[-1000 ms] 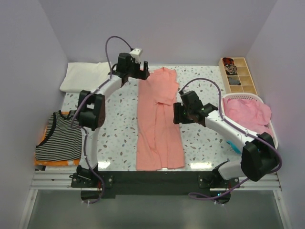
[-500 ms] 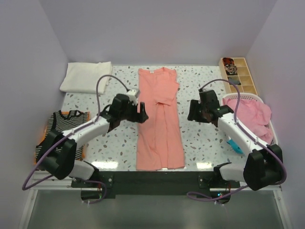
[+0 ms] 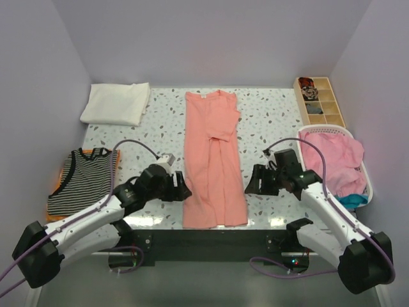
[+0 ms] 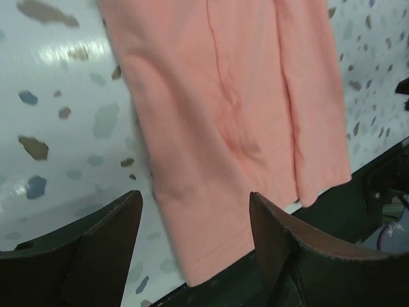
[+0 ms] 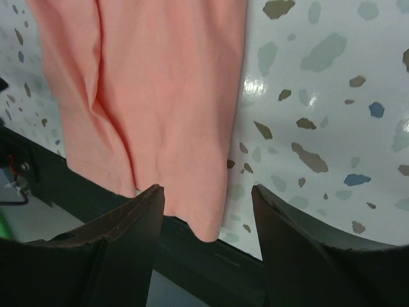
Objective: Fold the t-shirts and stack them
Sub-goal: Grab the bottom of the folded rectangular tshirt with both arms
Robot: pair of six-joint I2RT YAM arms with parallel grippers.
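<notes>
Table [image 3: 153, 137]: speckled top.
Salmon t-shirt [image 3: 211, 160]: laid flat lengthwise at the middle, sides folded in, hem at the near edge.
Striped t-shirt [image 3: 80, 182]: laid at the left edge.
Left gripper [image 3: 182, 190]: positioned beside the hem's left corner, jaws apart, nothing clamped.
Right gripper [image 3: 250, 185]: positioned beside the hem's right corner, jaws likewise parted.

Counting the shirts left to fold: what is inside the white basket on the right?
A crumpled pink garment fills the white basket, and a bit of teal cloth shows at its near edge. Whatever lies beneath the pink heap is covered.
</notes>
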